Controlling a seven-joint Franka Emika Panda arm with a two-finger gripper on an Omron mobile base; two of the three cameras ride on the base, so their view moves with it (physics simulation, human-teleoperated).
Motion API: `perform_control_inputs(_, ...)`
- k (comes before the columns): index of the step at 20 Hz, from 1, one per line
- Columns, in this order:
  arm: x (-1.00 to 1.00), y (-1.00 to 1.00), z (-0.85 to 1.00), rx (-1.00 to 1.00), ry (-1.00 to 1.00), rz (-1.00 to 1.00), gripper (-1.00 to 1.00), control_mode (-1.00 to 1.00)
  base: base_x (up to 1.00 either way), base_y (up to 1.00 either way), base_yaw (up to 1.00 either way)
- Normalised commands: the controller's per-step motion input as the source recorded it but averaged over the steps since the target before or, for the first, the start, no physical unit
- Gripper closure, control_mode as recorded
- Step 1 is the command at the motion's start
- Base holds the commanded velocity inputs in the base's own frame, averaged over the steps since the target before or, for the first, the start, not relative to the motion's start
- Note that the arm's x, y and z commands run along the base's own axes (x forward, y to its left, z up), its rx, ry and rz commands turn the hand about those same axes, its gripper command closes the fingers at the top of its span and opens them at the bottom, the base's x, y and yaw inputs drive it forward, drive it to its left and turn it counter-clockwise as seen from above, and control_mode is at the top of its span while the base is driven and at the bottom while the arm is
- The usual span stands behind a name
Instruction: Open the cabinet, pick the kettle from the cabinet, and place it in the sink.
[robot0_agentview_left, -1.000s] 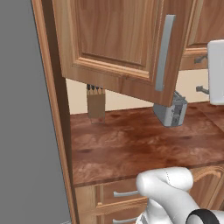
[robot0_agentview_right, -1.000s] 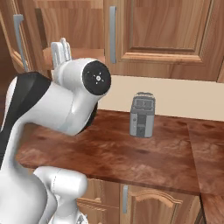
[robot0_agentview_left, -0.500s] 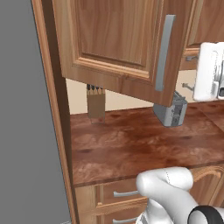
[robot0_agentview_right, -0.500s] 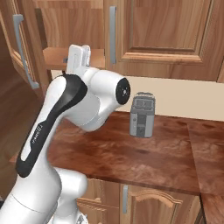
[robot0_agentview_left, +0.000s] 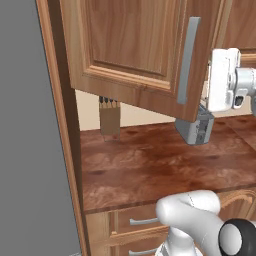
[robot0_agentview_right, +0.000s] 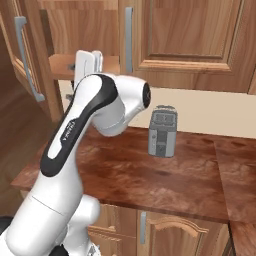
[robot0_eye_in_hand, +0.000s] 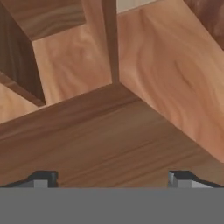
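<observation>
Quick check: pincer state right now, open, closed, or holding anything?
Pincer: open, holding nothing; its tips stand wide apart before the bare warm brown wood of the cabinet.

A silver toaster (robot0_agentview_right: 163, 131) and knife block (robot0_agentview_left: 110, 119) stand on the countertop (robot0_agentview_left: 150, 170).

The white Franka Panda arm with dark joints (robot0_agentview_right: 85, 135) rises from its rounded white base, bends at a raised elbow and reaches upward and away from the base cameras. In the left base view, the white hand body (robot0_agentview_left: 222, 80) sits at the right edge at upper height, with a grey wrist segment behind it. The two-finger gripper (robot0_eye_in_hand: 112, 178) has its jaws spread wide, with nothing between them. The two small dark fingertips (robot0_eye_in_hand: 43, 178) stand far apart at the bottom of the hand view.
</observation>
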Motion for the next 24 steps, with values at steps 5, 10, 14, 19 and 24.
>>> perform_control_inputs(5,0.05,0.18,0.0,0.0,0.0,0.33,-1.0,-1.0,0.0,0.0,0.0)
perform_control_inputs(10,-0.32,0.31,0.0,0.0,0.0,0.43,-1.0,-1.0,0.0,0.0,0.0)
perform_control_inputs(14,-0.4,0.33,0.0,0.0,0.0,0.42,-1.0,-1.0,0.0,0.0,0.0)
perform_control_inputs(19,-0.47,0.4,0.0,0.0,0.0,0.37,-1.0,-1.0,0.0,0.0,0.0)
perform_control_inputs(24,-0.47,0.49,0.0,0.0,-0.01,0.27,-1.0,-1.0,0.0,0.0,0.0)
